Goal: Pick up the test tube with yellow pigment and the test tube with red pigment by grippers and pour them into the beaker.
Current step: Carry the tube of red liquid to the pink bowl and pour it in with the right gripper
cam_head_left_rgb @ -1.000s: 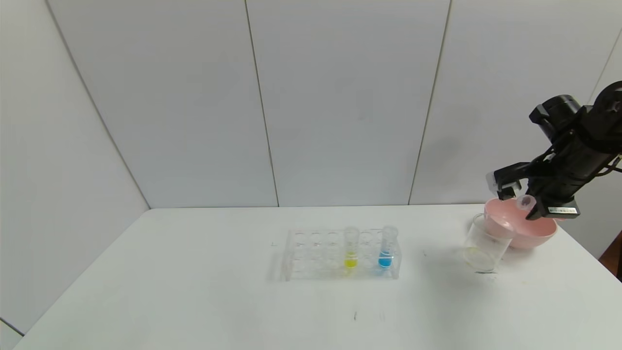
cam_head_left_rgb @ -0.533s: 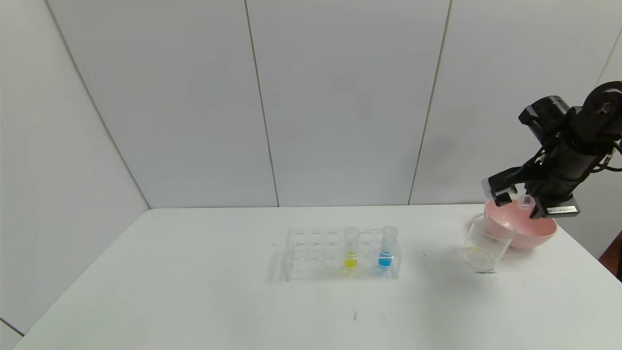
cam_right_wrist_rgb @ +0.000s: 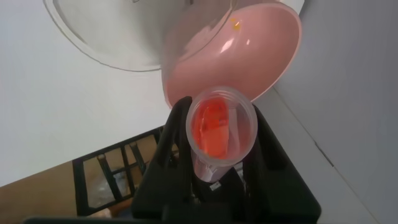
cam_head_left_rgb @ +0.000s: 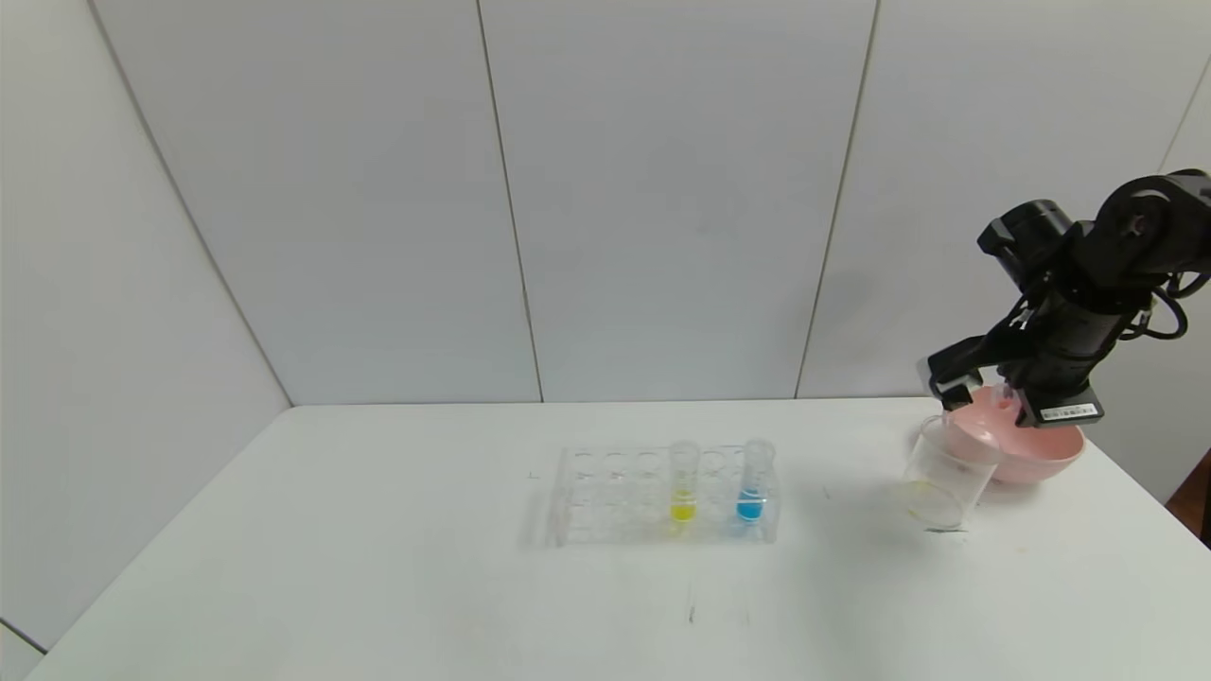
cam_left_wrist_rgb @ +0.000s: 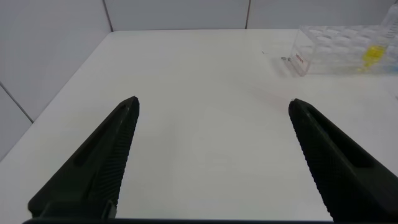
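Observation:
My right gripper (cam_head_left_rgb: 1020,405) is shut on the test tube with red pigment (cam_right_wrist_rgb: 219,127); it holds the tube over the pink bowl (cam_head_left_rgb: 1036,445), just behind the beaker (cam_head_left_rgb: 944,473). In the right wrist view the tube's open mouth faces the camera with red liquid inside, between the two fingers (cam_right_wrist_rgb: 173,134). The beaker (cam_right_wrist_rgb: 140,31) stands in front of the bowl (cam_right_wrist_rgb: 249,46). The test tube with yellow pigment (cam_head_left_rgb: 682,480) stands upright in the clear rack (cam_head_left_rgb: 615,497), beside a blue tube (cam_head_left_rgb: 752,480). My left gripper (cam_left_wrist_rgb: 212,109) is open and empty over bare table.
The rack sits at the table's centre and also shows far off in the left wrist view (cam_left_wrist_rgb: 339,50). The pink bowl touches the beaker near the table's right back corner. White wall panels stand behind the table.
My right gripper has hardly moved with the red tube, still near the beaker. The rack, the beaker and the bowl have not moved.

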### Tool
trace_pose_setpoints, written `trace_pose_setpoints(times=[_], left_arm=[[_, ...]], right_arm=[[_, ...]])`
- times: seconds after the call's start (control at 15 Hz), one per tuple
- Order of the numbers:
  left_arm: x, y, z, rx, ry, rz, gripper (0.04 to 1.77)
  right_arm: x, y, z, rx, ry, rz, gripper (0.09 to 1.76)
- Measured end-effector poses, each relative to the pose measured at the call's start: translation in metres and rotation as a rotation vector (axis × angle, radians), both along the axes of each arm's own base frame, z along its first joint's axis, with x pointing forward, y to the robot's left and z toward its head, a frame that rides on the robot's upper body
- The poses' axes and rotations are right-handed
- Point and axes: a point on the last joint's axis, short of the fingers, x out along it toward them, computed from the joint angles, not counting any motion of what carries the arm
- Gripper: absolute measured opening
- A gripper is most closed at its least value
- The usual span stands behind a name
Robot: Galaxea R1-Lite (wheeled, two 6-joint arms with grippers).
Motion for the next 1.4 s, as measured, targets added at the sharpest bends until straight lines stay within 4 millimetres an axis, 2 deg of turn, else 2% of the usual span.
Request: trace_pose_setpoints(times=[0.8,1.4], left_arm=[[0.000,0.000,0.000,0.000,0.000,0.000,1.72],[0.000,0.000,0.000,0.000,0.000,0.000,1.72]], right_arm=[[0.012,0.022,-0.006,-0.250,-0.042,0.011,0.53],[0.014,0.033,-0.007,-0.330,-0.033,0.054,0.53]])
